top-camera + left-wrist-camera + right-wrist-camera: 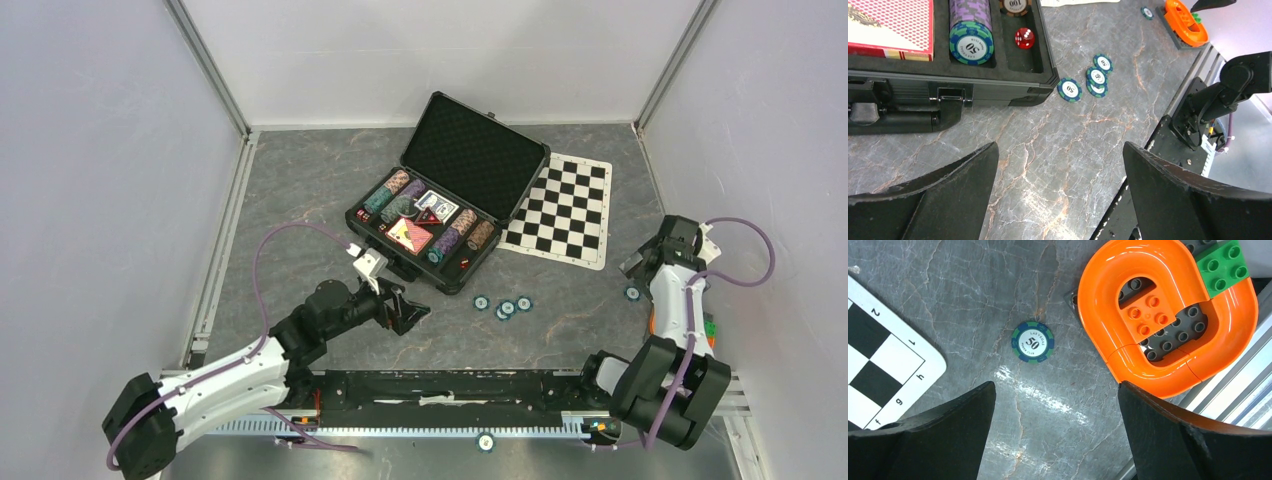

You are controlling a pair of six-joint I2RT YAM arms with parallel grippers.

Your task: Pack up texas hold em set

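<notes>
The case (440, 205) is seen open at mid-table, lid raised; in the top view it lies at 1 o'clock from the left claw (405, 310), whose jaws are spread wide and hold nothing. A cluster of loose chips (503, 306) lies at 3 o'clock from that claw, well apart. The right claw (1056, 387) is likewise wide and empty, and in its wrist view a lone chip (1032, 342) is seen at 11 o'clock, between the mat (878, 365) and the orange piece (1100, 305).

The left arm (230, 378) and right arm (672, 300) have white shells, black joints and looping purple cable (771, 255). The left tool (1060, 170) and right tool (1057, 405) have broad black fingers (948, 190).
</notes>
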